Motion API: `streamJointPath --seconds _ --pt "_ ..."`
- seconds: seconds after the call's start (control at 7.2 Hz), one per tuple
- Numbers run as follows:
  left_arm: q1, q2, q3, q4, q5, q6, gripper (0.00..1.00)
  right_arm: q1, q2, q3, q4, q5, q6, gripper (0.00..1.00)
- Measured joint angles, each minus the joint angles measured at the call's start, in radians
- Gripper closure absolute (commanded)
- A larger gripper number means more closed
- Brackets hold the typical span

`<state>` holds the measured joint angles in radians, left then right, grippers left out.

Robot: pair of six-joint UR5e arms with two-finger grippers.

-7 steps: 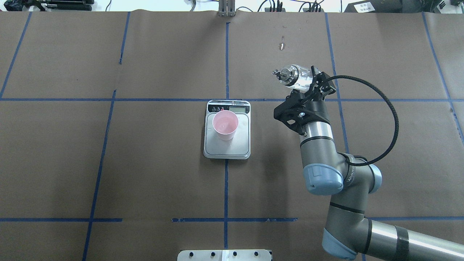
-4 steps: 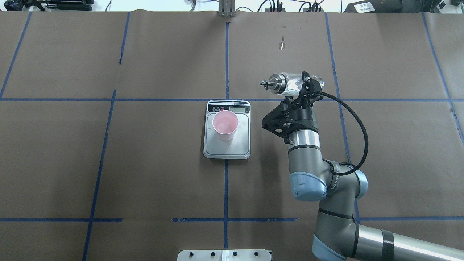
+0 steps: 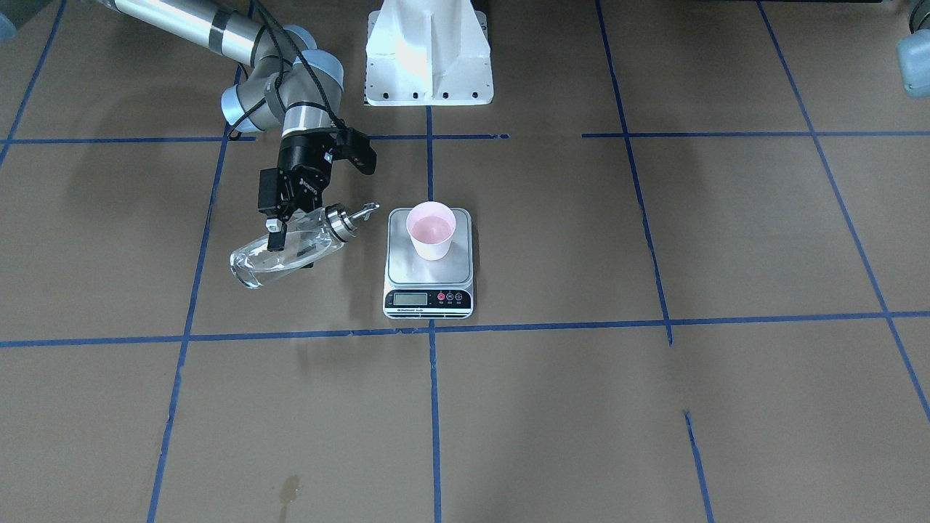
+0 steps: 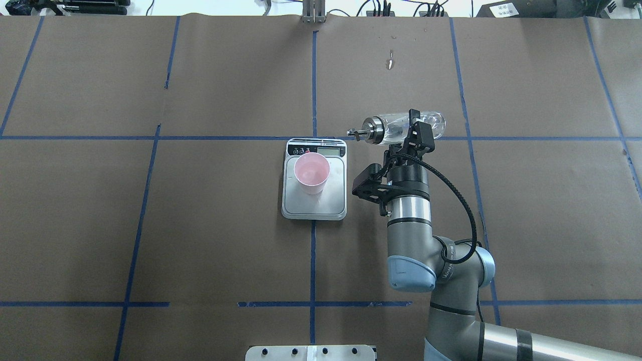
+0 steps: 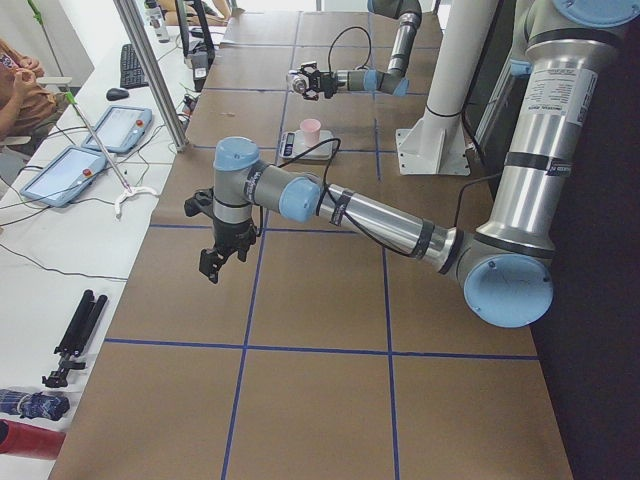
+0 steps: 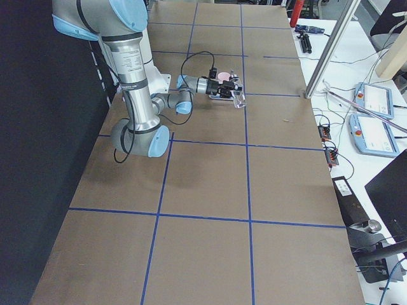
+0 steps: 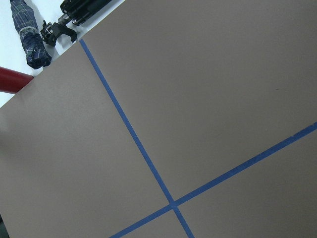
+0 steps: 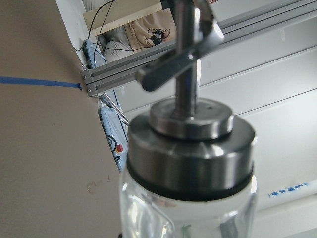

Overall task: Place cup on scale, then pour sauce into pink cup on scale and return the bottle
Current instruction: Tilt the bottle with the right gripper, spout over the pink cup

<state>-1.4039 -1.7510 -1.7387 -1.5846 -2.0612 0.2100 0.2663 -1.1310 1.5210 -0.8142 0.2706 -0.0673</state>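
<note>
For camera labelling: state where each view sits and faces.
Front-facing: across the brown table, facing the robot, down on the pale pink paper cup on the steel kitchen scale; right arm, white base.
Overhead: behind the robot, facing forward-down; right gripper grips the clear glass bottle sideways.
Exterior left: table's left end, looking along it; left arm nearest.
Exterior right: opposite end; right arm nearest.
Left wrist: down on blue table tape; no body.
Right wrist: along the bottle's metal pourer; no fingers.
The first two share cup, scale, bottle.

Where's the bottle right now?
Overhead view: the bottle lies sideways in the right hand, in the air just right of the scale, near its display end, spout pointing toward it.
</note>
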Motion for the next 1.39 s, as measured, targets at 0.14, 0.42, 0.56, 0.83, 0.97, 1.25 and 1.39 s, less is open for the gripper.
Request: streamJointPath --seconds 0.14,0.42,0.56,0.83,0.97,1.25,1.39 --pt "-0.002 0.000 0.000 0.000 0.001 0.001 0.00 -0.003 0.023 -0.024 -0.002 -0.013 -0.009 1.00" --pt "-0.006 0.001 0.001 0.000 0.001 0.002 0.00 -0.012 0.044 -0.043 -0.044 -0.055 -0.039 1.00" --pt "-0.007 0.001 0.001 0.000 0.001 0.001 0.00 -0.019 0.046 -0.046 -0.066 -0.077 -0.054 1.00" --pt "-0.013 0.001 0.000 0.000 0.001 0.001 0.00 -0.032 0.051 -0.051 -0.107 -0.128 -0.092 1.00" --pt "-0.014 0.001 -0.001 0.000 0.001 0.002 0.00 -0.036 0.054 -0.052 -0.115 -0.147 -0.130 1.00" --pt "-0.015 0.000 0.000 0.000 0.001 0.002 0.00 -0.044 0.059 -0.052 -0.120 -0.185 -0.228 1.00" --pt "-0.015 0.000 0.001 0.000 0.001 0.002 0.00 -0.049 0.061 -0.052 -0.120 -0.201 -0.266 1.00"
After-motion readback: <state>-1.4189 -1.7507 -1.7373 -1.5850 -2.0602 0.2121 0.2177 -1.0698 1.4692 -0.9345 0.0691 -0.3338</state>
